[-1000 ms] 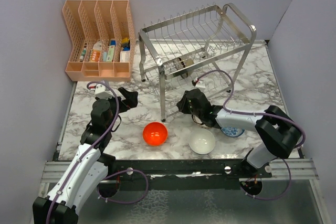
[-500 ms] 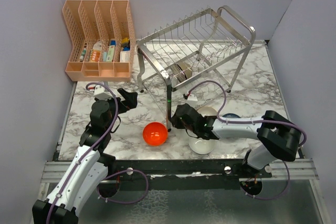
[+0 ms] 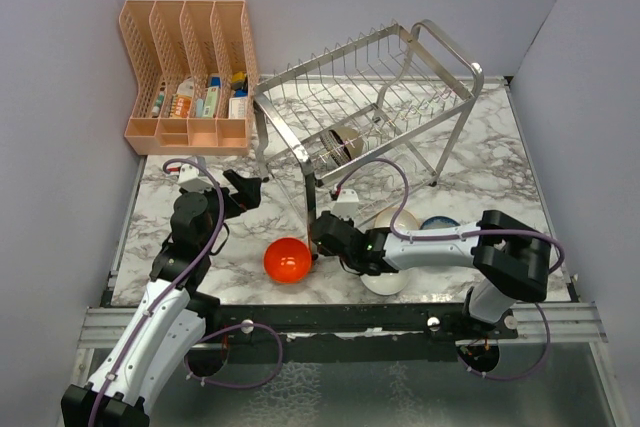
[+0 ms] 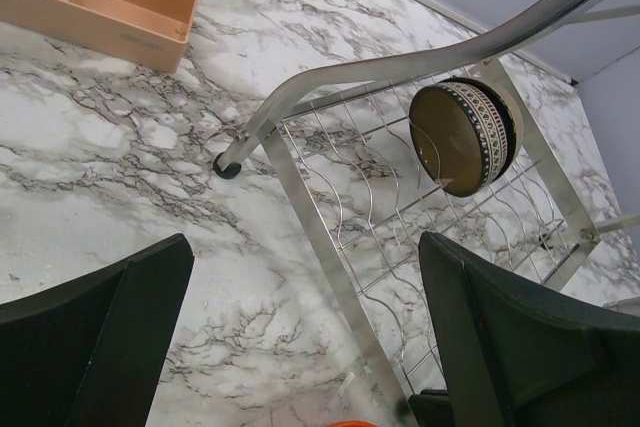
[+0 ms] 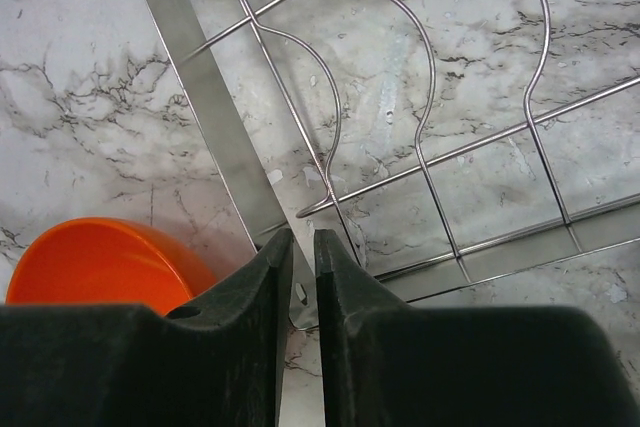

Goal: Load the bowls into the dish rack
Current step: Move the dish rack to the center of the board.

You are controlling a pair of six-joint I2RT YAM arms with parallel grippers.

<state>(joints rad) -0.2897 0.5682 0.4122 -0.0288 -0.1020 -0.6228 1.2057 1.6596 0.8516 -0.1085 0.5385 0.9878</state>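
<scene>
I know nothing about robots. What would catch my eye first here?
The big steel dish rack, mid-table, stands turned at an angle, with the right fingers pinched shut on a bar of its lower frame. Just left of them a glossy red-orange bowl sits on the marble table, and one dark brown bowl stands on edge in the rack.

Shiny steel-wire dish rack (image 3: 372,82); glossy red-orange bowl (image 3: 287,260); polished marble table (image 3: 500,162)

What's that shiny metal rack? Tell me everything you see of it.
The dish rack is shiny steel wire in two tiers, with tubular legs and a looped handle bar. It stands upright on the marble table. A dark brown bowl sits on edge in its lower tier. The right gripper is closed on its near front corner.
</scene>
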